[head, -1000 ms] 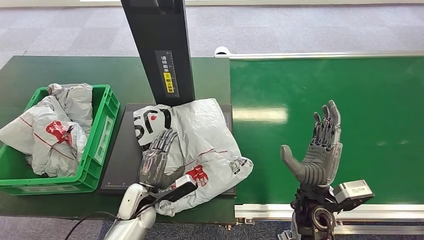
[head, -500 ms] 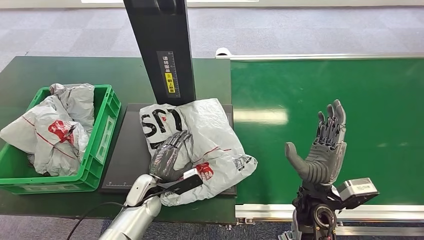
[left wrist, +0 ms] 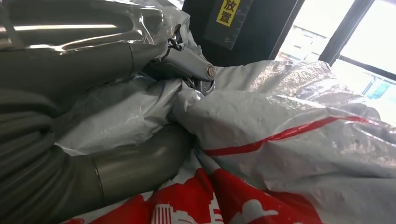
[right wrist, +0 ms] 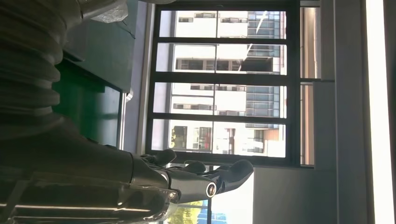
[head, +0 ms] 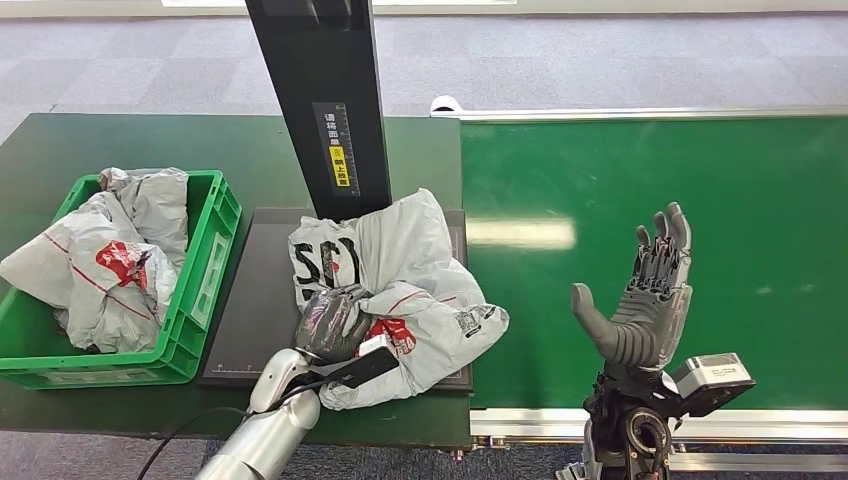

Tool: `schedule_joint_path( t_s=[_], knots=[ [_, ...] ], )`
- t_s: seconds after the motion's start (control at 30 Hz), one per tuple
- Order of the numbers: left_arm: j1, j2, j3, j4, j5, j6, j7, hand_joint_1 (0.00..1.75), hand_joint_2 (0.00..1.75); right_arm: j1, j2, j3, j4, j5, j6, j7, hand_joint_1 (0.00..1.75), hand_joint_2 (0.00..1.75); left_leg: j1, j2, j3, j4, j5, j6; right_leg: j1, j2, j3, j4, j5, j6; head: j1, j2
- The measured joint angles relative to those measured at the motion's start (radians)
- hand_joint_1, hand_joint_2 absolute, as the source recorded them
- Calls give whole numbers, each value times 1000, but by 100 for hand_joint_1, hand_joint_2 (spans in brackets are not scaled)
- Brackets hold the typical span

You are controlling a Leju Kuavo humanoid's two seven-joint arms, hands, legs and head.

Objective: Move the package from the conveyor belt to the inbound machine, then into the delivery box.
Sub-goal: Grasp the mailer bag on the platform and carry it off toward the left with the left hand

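Observation:
A grey plastic package point(head: 420, 270) with red and black print lies crumpled on the black platform of the inbound machine point(head: 262, 300), below its black column point(head: 320, 100). My left hand point(head: 333, 322) grips the package's near left part, with the fingers curled into the bunched plastic. In the left wrist view the fingers point(left wrist: 187, 63) and thumb point(left wrist: 135, 163) pinch a fold of the package point(left wrist: 299, 140). My right hand point(head: 640, 300) stands upright over the near side of the green conveyor belt point(head: 650, 180), fingers spread, holding nothing. The right wrist view shows those fingers point(right wrist: 205, 175) extended.
A green delivery box point(head: 205, 250) at the left holds grey packages point(head: 110, 255). It stands on the dark green table point(head: 130, 140) next to the machine's platform. The belt's metal rail point(head: 560, 425) runs along the near edge.
My left hand has closed on the package and bunched it up toward the left. The right hand has stayed still.

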State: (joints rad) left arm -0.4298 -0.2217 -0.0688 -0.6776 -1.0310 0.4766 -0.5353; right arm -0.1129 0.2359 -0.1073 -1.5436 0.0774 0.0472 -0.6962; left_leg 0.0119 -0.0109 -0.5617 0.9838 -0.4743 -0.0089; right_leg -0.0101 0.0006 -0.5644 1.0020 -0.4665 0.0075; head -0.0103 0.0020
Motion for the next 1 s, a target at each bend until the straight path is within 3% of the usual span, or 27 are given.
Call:
schedule_joint_path(
  t_s=[0.13,0.43,0.63,0.83,1.0],
  knots=[
    [62,2,12,-115,57,25,-49,175,175,6,1,-8,0,-2,-8,0,0,175,0,1,-1,0,0,0,0,1,-2,0,0,0,0,0],
    [282,35,31,-681,229,52,-101,175,175,54,1,-64,-33,-14,-8,0,0,175,0,1,-7,0,0,0,0,1,-9,0,0,0,0,0],
    [354,67,116,-948,351,125,-140,175,175,94,6,-112,-73,-24,9,0,0,175,0,1,-8,0,0,0,0,1,-9,0,-1,0,0,0],
    [365,92,206,-1037,383,135,-127,175,175,115,14,-139,-98,-26,20,0,0,175,0,1,-7,0,0,0,0,1,-9,0,0,0,0,0],
    [225,167,366,-876,272,65,50,175,175,130,22,-162,-116,-28,55,0,0,175,1,1,-6,0,1,-1,1,1,-9,0,0,-1,0,0]
  ],
)
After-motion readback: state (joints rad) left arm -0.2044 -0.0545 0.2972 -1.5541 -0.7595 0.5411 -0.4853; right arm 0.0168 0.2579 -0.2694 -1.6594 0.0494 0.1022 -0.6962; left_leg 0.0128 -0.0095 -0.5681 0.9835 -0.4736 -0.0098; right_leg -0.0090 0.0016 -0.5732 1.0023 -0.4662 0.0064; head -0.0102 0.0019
